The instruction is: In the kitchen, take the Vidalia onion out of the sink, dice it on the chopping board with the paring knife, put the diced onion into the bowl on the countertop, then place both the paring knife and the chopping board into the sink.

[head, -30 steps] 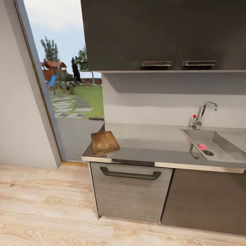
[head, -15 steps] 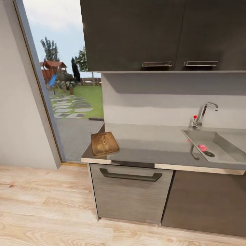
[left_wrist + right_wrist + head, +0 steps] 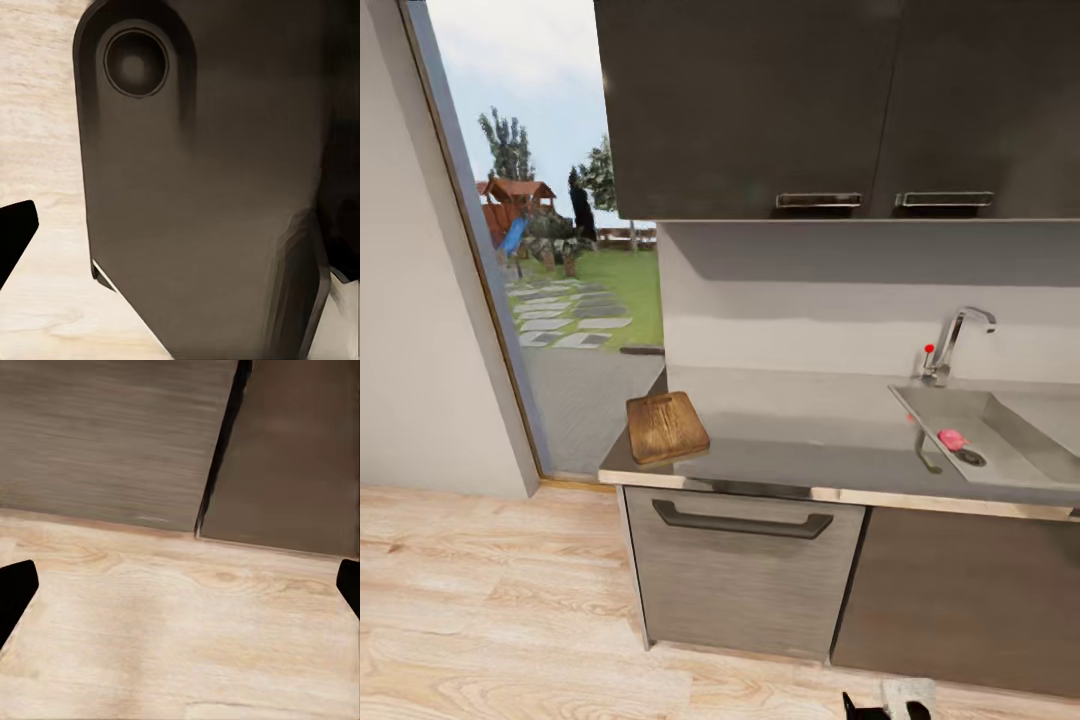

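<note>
— Nearest the camera?
— Pale wood-plank floor [image 3: 510, 620], with a bit of robot hardware at the bottom edge of the head view. Right gripper [image 3: 180, 585] spread wide over the planks, fingertips [image 3: 15, 585] at both margins, nothing between them. Left gripper: one dark fingertip [image 3: 13, 232] beside a dark robot part [image 3: 202, 187]; released or clenched, cannot tell.
— Further on?
— Dark grey lower cabinets [image 3: 745, 565] under the countertop [image 3: 810, 445]. Chopping board [image 3: 666, 426] flat near its left end, by the window [image 3: 550, 230].
— And beyond?
— Sink [image 3: 1000, 440] well apart to the right, a small pink thing [image 3: 952, 438] just beside the drain. Chrome tap [image 3: 957, 340] behind; black upper cabinets [image 3: 810, 100] above.
</note>
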